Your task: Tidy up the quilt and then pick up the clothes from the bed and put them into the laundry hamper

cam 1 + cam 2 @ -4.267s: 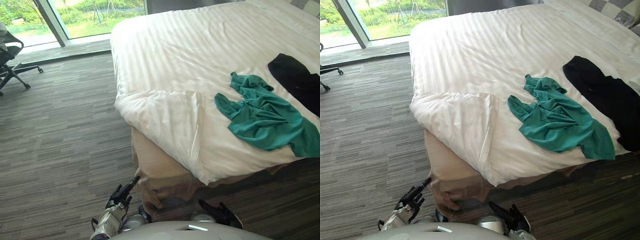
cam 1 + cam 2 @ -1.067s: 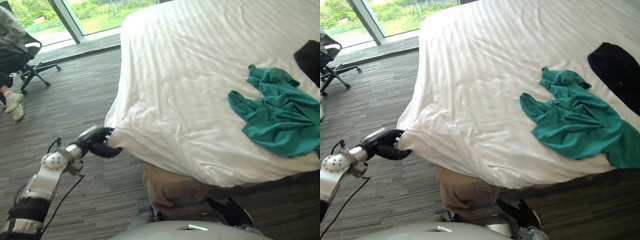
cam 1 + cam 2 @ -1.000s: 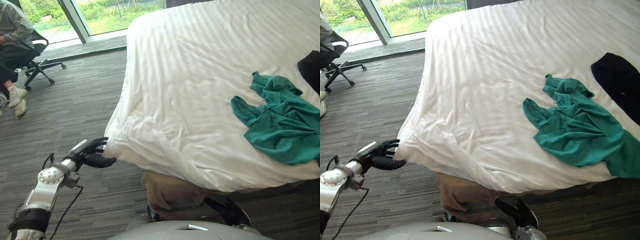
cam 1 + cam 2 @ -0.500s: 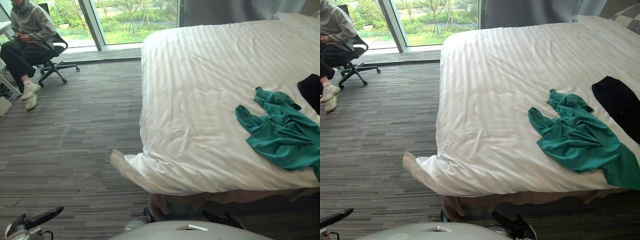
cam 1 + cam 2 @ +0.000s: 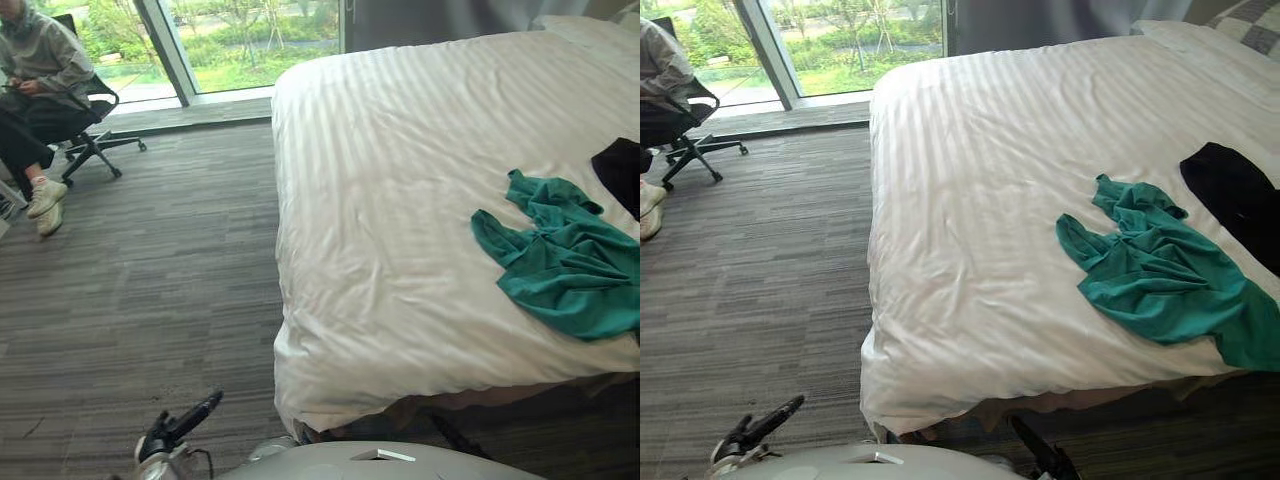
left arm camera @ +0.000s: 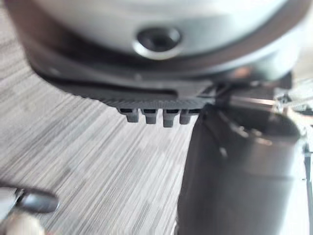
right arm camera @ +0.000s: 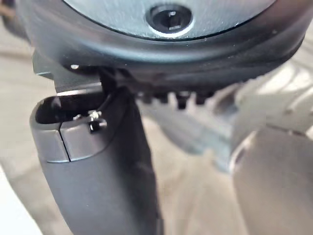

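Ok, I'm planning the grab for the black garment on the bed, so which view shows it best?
The right eye view: a broad stretch of the black garment lies on the quilt, beyond the green garment. The left eye view catches just a corner at its edge. The wrist views aim low, toward the floor.

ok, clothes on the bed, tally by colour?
teal garment: 1
black garment: 1
Total: 2, both lying on the white quilt, apart from each other.
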You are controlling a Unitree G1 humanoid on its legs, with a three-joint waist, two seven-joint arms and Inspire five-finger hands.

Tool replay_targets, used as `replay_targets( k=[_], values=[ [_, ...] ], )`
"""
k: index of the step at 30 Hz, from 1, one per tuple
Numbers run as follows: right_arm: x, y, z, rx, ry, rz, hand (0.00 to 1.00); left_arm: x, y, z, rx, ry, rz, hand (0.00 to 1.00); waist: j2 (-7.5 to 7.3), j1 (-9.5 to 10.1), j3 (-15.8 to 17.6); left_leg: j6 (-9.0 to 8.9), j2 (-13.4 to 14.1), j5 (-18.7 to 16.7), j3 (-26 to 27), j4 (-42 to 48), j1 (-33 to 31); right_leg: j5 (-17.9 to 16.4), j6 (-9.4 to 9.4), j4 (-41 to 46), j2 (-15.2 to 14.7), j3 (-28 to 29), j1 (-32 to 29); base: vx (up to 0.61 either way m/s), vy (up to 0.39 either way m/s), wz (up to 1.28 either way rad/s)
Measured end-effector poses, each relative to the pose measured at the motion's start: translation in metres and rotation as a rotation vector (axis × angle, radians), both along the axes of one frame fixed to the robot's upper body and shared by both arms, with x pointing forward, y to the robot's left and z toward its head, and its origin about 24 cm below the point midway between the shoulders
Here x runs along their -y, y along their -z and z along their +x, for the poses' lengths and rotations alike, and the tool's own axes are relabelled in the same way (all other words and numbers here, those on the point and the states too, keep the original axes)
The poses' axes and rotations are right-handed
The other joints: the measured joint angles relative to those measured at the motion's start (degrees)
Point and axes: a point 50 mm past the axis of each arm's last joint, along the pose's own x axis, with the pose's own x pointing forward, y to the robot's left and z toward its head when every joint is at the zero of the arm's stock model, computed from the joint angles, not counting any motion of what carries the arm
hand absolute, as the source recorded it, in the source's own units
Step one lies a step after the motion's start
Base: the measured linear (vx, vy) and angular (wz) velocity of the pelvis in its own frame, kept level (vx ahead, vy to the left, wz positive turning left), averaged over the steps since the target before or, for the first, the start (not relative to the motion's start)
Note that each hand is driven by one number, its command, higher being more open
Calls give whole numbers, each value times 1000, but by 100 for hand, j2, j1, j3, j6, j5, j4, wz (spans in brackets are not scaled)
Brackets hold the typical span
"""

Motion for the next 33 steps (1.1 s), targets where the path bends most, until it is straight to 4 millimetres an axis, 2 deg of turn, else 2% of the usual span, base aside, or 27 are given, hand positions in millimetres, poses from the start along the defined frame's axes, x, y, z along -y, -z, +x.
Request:
replay_targets(
  k=[1, 2, 3, 5, 10, 11, 12, 15, 17, 20, 22, 23, 24, 25, 26, 28, 29, 30, 32, 33],
  values=[
    [2, 0, -2, -4, 34, -12, 100, 9, 2, 2, 3, 8, -24, 100, 6, -17, 7, -10, 1, -14, 66, 0, 69, 0, 0, -9, 3, 38, 46, 106, -29, -50],
    [6, -1, -6, -13, 89, -36, 100, 21, 5, 6, 20, -7, -65, 100, -58, -24, 33, -53, 43, -77, 190, 0, 160, 1, 0, -13, 29, 146, 77, 80, -39, -47],
    [7, -2, -8, -15, 111, -45, 100, 24, 5, 8, 24, -5, -73, 100, -41, -24, 17, -69, 75, -92, 245, 0, 196, 1, -1, -9, 43, 171, 92, 88, -63, -45],
    [10, -2, -13, -34, 171, -75, 100, 27, 5, 13, 33, 8, -77, 100, -120, -42, 41, -108, 112, -131, 341, 0, 271, 4, -1, 3, 98, 195, 122, 53, -64, -25],
    [25, -10, -15, -20, 307, -158, 100, 27, 6, 12, 15, -5, -64, 100, -134, -71, 81, -203, 302, -203, 474, -1, 395, 13, 5, 224, 196, 162, 65, 28, -64, -15],
    [34, -15, -13, 1, 353, -191, 0, 27, 6, 11, 12, -6, -64, 100, -131, -84, 86, -203, 316, -215, 485, -1, 403, 14, 5, 290, 202, 148, 35, 15, -42, -4],
    [39, -18, -12, 21, 384, -208, 0, 27, 6, 10, 10, -7, -64, 100, -133, -94, 89, -201, 321, -219, 486, -1, 403, 16, 7, 315, 205, 144, 23, 0, 0, 0],
    [72, -42, -2, 125, 459, -352, 0, 26, 7, 6, -2, -13, -59, 100, -116, -127, 79, -172, 335, -274, 492, -1, 422, 20, 12, 527, 200, 137, -79, -7, 5, -1],
    [94, -65, 12, 225, 448, -455, 0, 23, 7, 3, -10, -22, -52, 100, -105, -157, 73, -163, 328, -298, 490, -1, 423, 30, 25, 612, 183, 122, -127, -31, 22, -4],
    [130, -127, 45, 491, 362, -688, 0, 18, 6, -3, -25, -28, -34, 100, -144, -172, 75, -136, 290, -350, 456, -1, 377, 31, 27, 692, 136, 61, -208, -50, 18, 0],
    [142, -157, 60, 618, 308, -786, 0, 16, 5, -7, -30, -27, -29, 100, -164, -179, 58, -116, 268, -335, 412, -1, 299, 31, 27, 692, 117, 15, -267, -41, 5, 10],
    [149, -186, 78, 724, 241, -879, 0, 14, 5, -10, -38, -25, -25, 100, -195, -202, 70, -90, 237, -299, 348, -1, 225, 31, 27, 675, 93, -33, -301, -34, 1, 17],
    [150, -198, 86, 771, 215, -911, 0, 14, 5, -12, -41, -22, -24, 100, -207, -215, 77, -70, 225, -280, 316, -1, 207, 31, 27, 669, 86, -44, -301, -41, 2, 24],
    [150, -219, 102, 860, 163, -951, 0, 14, 6, -13, -48, -12, -22, 100, -225, -221, 81, -89, 204, -232, 252, -1, 173, 30, 27, 658, 75, -59, -299, -29, 3, 22],
    [149, -229, 110, 906, 134, -966, 0, 13, 6, -14, -51, -7, -20, 100, -236, -223, 75, -87, 193, -222, 218, -1, 146, 30, 27, 642, 69, -75, -300, -33, 0, 28],
    [134, -260, 143, 1073, -5, -985, 0, 11, 5, -13, -59, 27, -5, 100, -270, -217, 61, -11, 159, -124, 106, -1, 36, 30, 26, 551, 73, -188, -299, -44, -19, 25],
    [121, -275, 161, 1170, -101, -977, 0, 10, 4, -12, -60, 42, 4, 100, -267, -203, 36, -2, 156, -79, 53, 0, -26, 31, 26, 548, 70, -192, -351, -46, -19, 21],
    [113, -283, 171, 1221, -158, -969, 0, 10, 4, -12, -59, 52, 11, 100, -282, -194, 30, 14, 155, -46, 17, 0, -71, 32, 25, 539, 69, -202, -372, -46, -12, 29],
    [79, -306, 204, 1381, -411, -918, 0, 12, 4, -8, -72, 119, 45, 100, -349, -135, 8, 25, 154, 65, -146, 1, -183, 45, 5, 468, 75, -292, -360, -50, -20, 34],
    [70, -311, 212, 1416, -483, -904, 0, 14, 4, -8, -78, 143, 52, 100, -351, -126, 9, 25, 160, 85, -181, 1, -197, 56, -12, 465, 82, -330, -356, -55, -24, 31]
  ],
)
